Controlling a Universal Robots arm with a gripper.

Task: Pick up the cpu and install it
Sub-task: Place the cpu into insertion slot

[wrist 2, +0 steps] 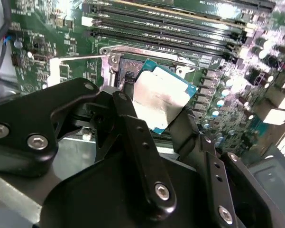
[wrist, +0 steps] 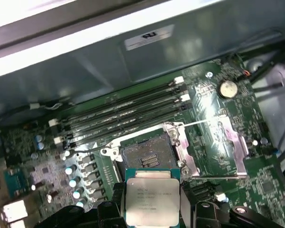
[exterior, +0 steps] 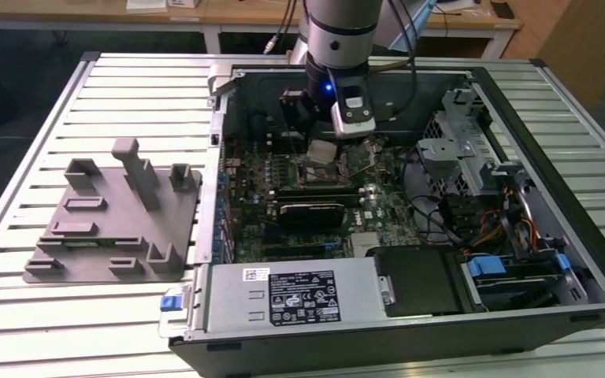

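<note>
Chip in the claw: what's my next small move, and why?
Probably ease the chip across toward the open socket before lowering. In the first wrist view the claw grips it by two edges, the socket's contacts lie bare with the cover plate swung aside, and the chip looks offset from the opening.

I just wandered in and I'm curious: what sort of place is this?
Likely a robotics lab or test workshop: an opened computer case lies on a slatted metal table, and a robot gripper holds a cpu over its motherboard.
</note>
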